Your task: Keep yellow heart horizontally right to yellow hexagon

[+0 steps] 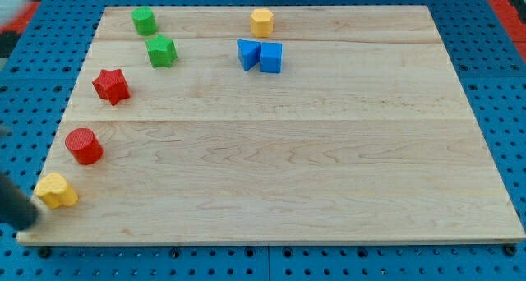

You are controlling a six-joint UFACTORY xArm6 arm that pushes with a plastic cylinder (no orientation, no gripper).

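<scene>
Tip sits just left of the heart at the board's bottom-left corner, nothing to open or close. Hexagon is way up top. Red cylinder could get bumped en route.

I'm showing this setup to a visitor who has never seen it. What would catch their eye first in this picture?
Probably the two touching blue blocks near the view's top centre, just below the lone yellow hexagon block. Next, the line of green and red blocks running down the pale wooden board's left edge, ending at the yellow heart block in the bottom-left corner. There my tip, a blurred dark rod, sits just left of and below the heart.
</scene>
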